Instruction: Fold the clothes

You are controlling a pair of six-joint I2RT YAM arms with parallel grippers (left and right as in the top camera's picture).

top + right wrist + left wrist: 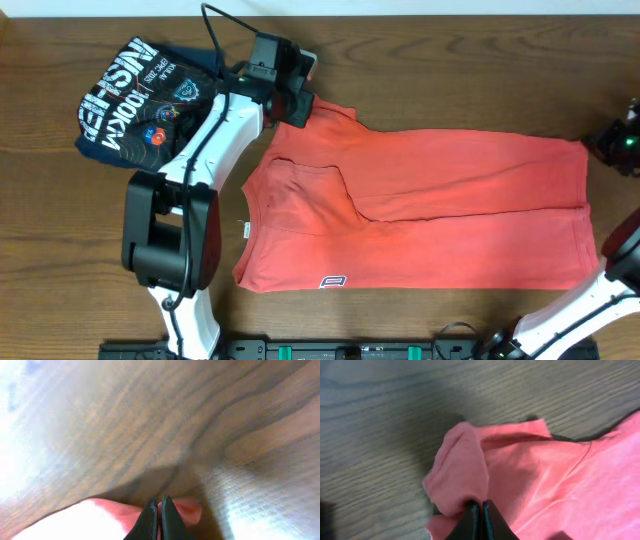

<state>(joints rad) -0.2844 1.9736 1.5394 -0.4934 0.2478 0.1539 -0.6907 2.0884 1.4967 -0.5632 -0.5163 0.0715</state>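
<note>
Evidently grasping: left end effector [481, 510] pinches the T-shirt [450, 210] by its sleeve [460, 470]; right end effector [160, 507] seemingly clamps the hem corner [187, 510]. Next probably calls for opening and re-closing the right one.

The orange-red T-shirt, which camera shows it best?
Overhead: almost all the T-shirt shows. The left wrist view shows only a bunched sleeve pinched by the left end effector; the right wrist view, just a blurred edge at the right end effector.
</note>
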